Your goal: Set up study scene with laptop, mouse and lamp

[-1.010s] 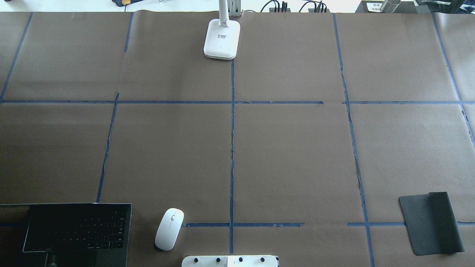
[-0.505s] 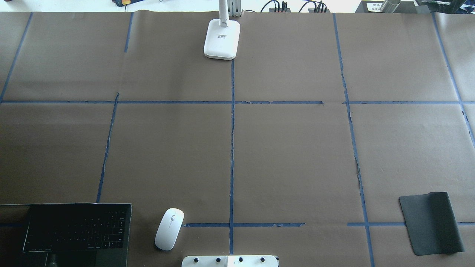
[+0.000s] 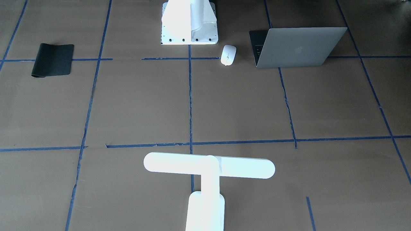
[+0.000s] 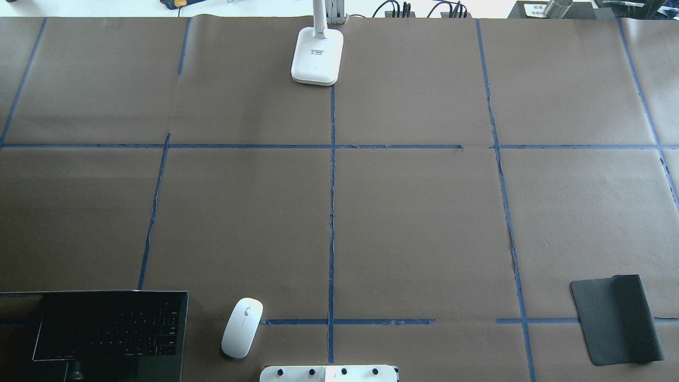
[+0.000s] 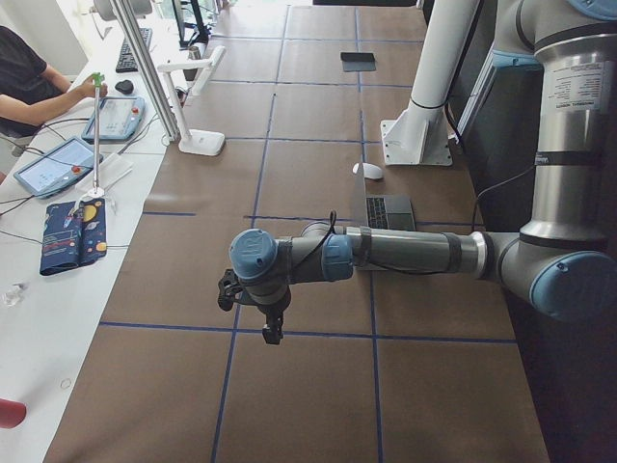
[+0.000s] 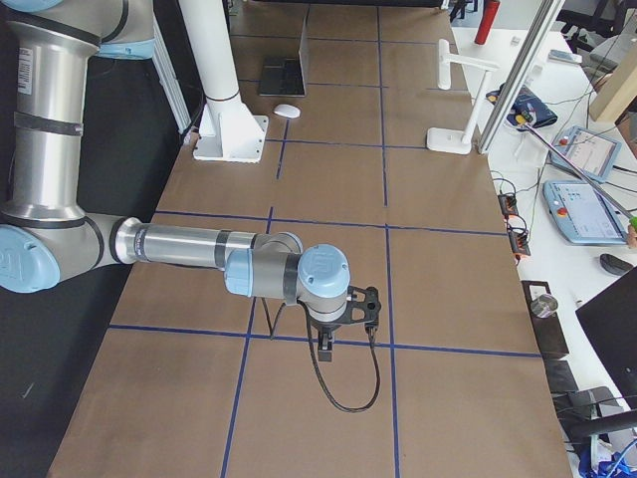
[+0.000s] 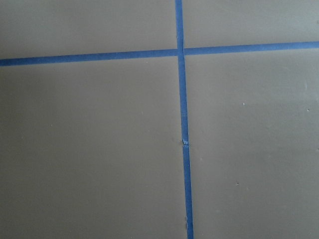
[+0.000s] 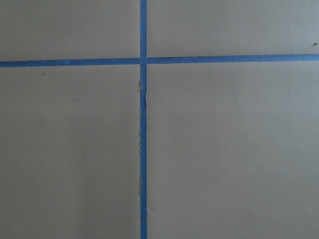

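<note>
The grey laptop (image 4: 106, 329) stands open at the near left corner of the table, its lid logo facing the front camera (image 3: 298, 46). The white mouse (image 4: 242, 327) lies just right of it, apart from it. The white T-shaped lamp (image 3: 208, 166) stands at the far middle edge, and its base shows from overhead (image 4: 316, 55). My left gripper (image 5: 270, 323) hangs over bare paper near the table's left end. My right gripper (image 6: 328, 344) hangs over bare paper at the right end. Both are far from the objects, and I cannot tell whether they are open or shut.
A flat black mat (image 4: 617, 318) lies at the near right. The white bolted pedestal (image 3: 189, 22) stands at the near middle. Blue tape lines grid the brown paper. Both wrist views show only paper and a tape cross. An operator's desk with tablets runs along the far side.
</note>
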